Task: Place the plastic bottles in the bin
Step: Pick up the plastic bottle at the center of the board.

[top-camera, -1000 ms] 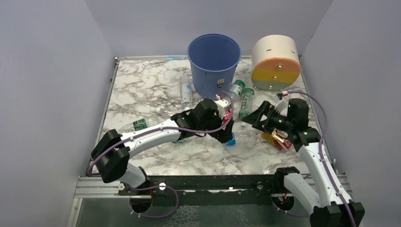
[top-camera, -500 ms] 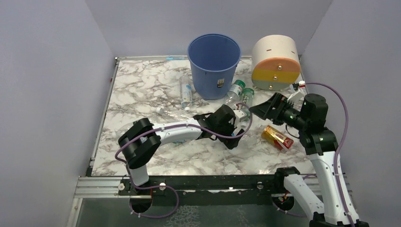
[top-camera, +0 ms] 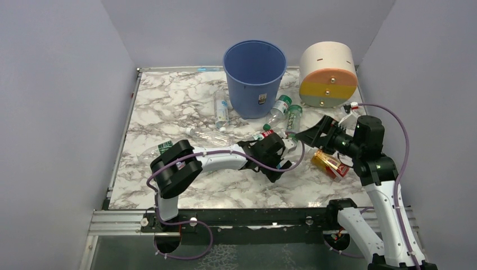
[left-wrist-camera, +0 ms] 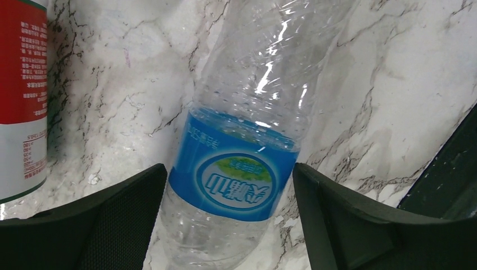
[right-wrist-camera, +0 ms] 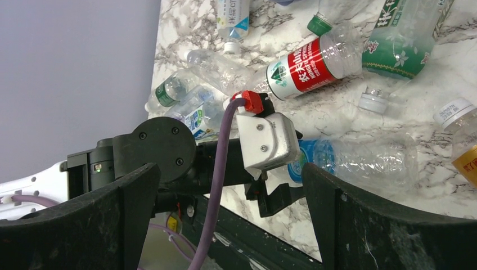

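My left gripper (top-camera: 280, 161) is low over the marble table (top-camera: 169, 101), its jaws open on either side of a clear plastic bottle with a blue label (left-wrist-camera: 242, 174) that lies flat. The left finger sits almost against it and the right finger (left-wrist-camera: 349, 219) is a little apart. A red-label bottle (left-wrist-camera: 22, 84) lies just beside it. My right gripper (top-camera: 316, 135) hovers open and empty, looking down on the left wrist (right-wrist-camera: 267, 140). The blue bin (top-camera: 254, 79) stands at the back. Other bottles lie near it: green-capped (top-camera: 279, 107), green-labelled (top-camera: 292, 119) and blue-labelled (top-camera: 221, 108).
A cream drum (top-camera: 328, 76) with orange and yellow bands stands right of the bin. A yellow and red bottle (top-camera: 331, 164) lies under my right arm. More clear bottles (top-camera: 197, 135) and one with a green label (top-camera: 166, 147) lie beyond my left arm. Grey walls enclose the table.
My left arm has come down over the blue-label bottle, jaws narrowing slightly. My right arm lifted a little higher.
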Action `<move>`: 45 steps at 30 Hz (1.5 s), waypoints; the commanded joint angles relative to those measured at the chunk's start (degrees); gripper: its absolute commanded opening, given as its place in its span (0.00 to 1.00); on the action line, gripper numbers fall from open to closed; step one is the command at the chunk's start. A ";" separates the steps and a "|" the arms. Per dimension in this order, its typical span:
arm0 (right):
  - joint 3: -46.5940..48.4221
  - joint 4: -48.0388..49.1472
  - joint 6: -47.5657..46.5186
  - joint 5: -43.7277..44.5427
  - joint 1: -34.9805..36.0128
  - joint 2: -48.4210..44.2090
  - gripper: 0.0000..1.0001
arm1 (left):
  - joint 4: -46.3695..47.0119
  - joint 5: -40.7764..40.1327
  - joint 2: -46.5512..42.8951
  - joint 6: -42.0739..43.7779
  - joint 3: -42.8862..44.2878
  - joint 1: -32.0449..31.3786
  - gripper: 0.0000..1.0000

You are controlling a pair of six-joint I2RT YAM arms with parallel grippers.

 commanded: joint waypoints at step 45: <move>14.34 -8.16 -1.21 -0.02 0.08 -0.87 0.99 | -28.13 -6.91 -3.45 9.07 35.71 7.96 0.47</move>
